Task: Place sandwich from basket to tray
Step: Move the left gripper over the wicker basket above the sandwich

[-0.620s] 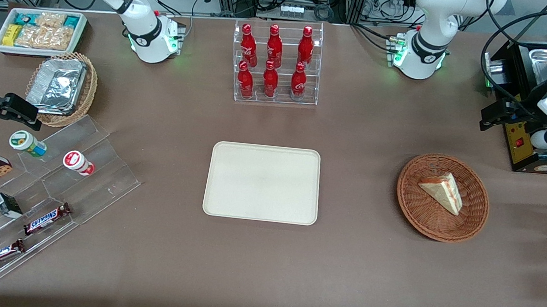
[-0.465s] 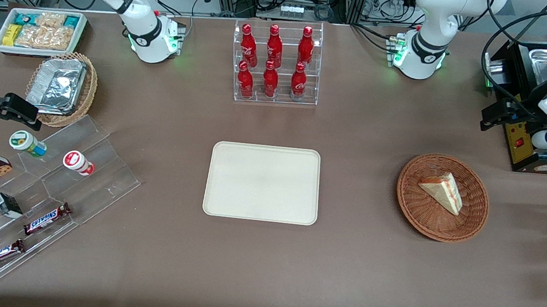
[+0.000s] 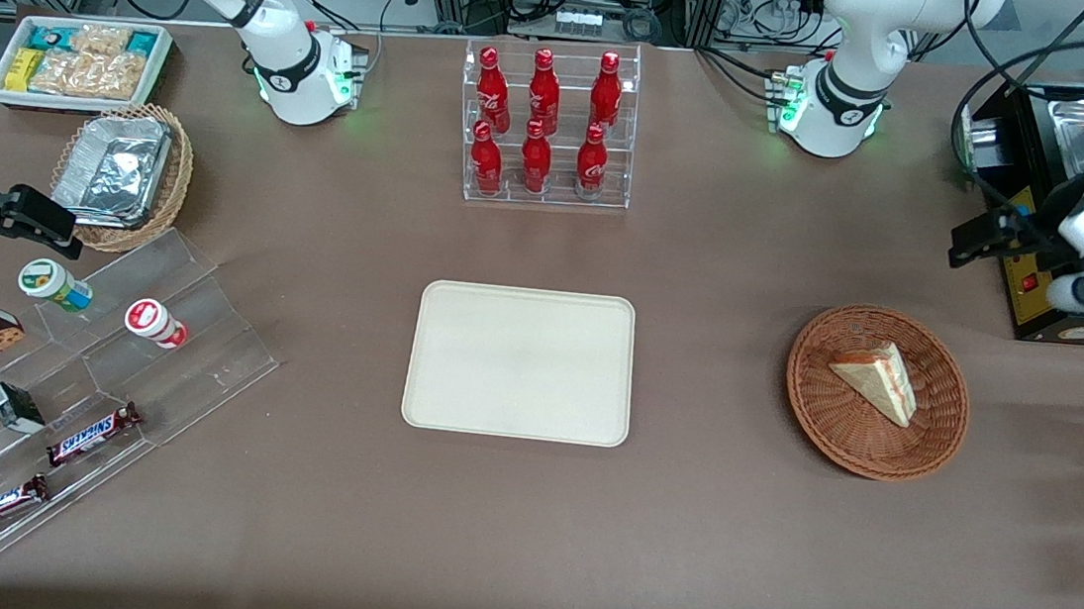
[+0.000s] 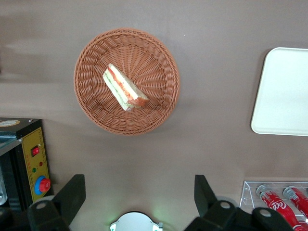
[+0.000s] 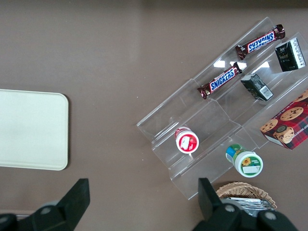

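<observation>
The sandwich [image 3: 878, 379], a pale bread wedge with red and green filling at its edge, lies in the round reddish-brown wicker basket [image 3: 811, 400] toward the working arm's end of the table. The cream tray [image 3: 521, 362] lies flat at the table's middle with nothing on it. My gripper [image 3: 978, 239] hangs high above the table, farther from the front camera than the basket, beside a black machine. In the left wrist view the gripper [image 4: 138, 192] is open with nothing between its fingers; the sandwich [image 4: 122, 89], the basket [image 4: 159, 103] and part of the tray [image 4: 284, 91] show below.
A clear rack of red bottles [image 3: 544, 126] stands farther from the front camera than the tray. A black machine with a yellow panel [image 3: 1031, 282] sits close to the basket. The working arm's base [image 3: 834, 114] is near the rack. Snack shelves [image 3: 98, 371] lie toward the parked arm's end.
The working arm's wrist has shifted slightly, with the gripper still high and open. The sandwich, basket and tray have not moved.
</observation>
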`<move>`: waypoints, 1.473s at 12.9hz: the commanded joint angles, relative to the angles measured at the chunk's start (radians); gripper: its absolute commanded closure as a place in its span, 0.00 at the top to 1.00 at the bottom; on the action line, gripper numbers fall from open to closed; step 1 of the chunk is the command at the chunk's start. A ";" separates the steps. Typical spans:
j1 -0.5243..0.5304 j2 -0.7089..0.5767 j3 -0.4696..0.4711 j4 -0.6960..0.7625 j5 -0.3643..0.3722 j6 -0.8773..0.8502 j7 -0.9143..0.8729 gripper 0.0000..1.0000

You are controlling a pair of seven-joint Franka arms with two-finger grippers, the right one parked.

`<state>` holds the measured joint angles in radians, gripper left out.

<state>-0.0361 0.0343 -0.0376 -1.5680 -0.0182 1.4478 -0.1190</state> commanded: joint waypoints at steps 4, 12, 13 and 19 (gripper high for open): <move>0.079 0.068 -0.004 -0.102 0.004 0.121 -0.073 0.98; 0.140 0.104 0.002 -0.392 0.004 0.492 -0.373 1.00; 0.154 0.105 0.002 -0.423 -0.002 0.537 -0.413 1.00; 0.168 0.191 0.002 -0.559 -0.014 0.790 -0.596 1.00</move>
<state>0.1247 0.2022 -0.0247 -2.0849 -0.0223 2.1574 -0.6461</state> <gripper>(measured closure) 0.000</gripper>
